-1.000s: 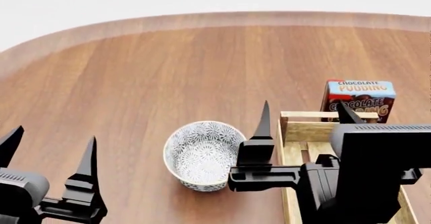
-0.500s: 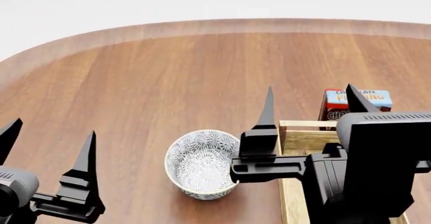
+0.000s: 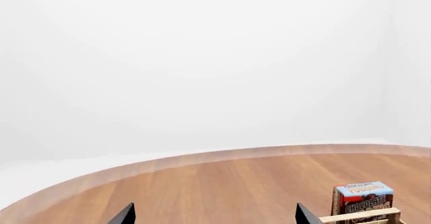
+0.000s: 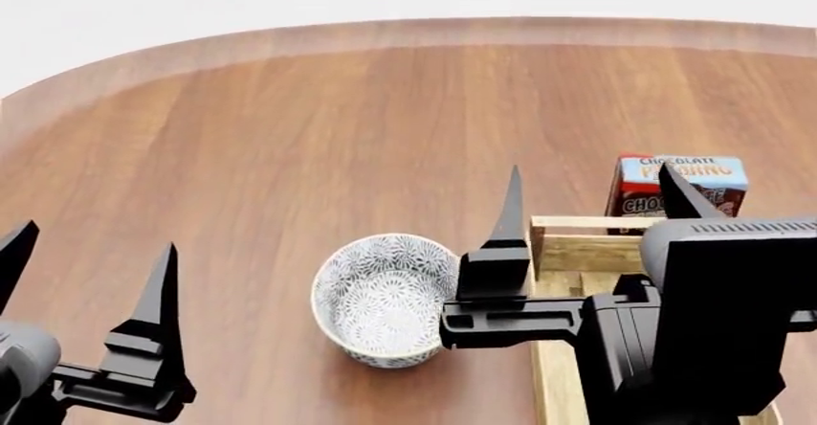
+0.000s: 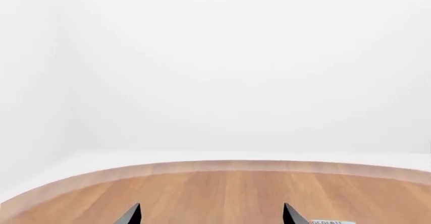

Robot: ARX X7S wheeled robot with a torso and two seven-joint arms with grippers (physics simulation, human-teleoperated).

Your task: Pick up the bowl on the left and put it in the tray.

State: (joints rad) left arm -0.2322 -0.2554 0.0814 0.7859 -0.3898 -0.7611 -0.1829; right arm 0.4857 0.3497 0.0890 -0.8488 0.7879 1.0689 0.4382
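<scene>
The bowl [image 4: 386, 298] sits on the tabletop [image 4: 320, 128] toward its near edge, upright and free of any grip, just beside the left long side of the tray [image 4: 581, 251], whose length runs from the near edge toward the far one. From where I stand, the right gripper [image 4: 590, 216] is the closer of the two: its left finger rises right at the bowl's right rim, though I cannot tell if it touches, and its other finger stands over the tray's far end, so the bowl lies just off to that gripper's left. The left gripper [image 4: 87, 272] hangs well apart on the bowl's other side, near the tabletop's near left corner. Both grippers have their fingers spread wide and hold nothing. The chocolate pudding box [image 4: 675, 188] stands just past the tray's far end. Compared with half a second ago, the view has tipped down a little, so the table's far edge and the box show higher, while bowl and grippers keep much the same arrangement; the bowl has not been lifted.
</scene>
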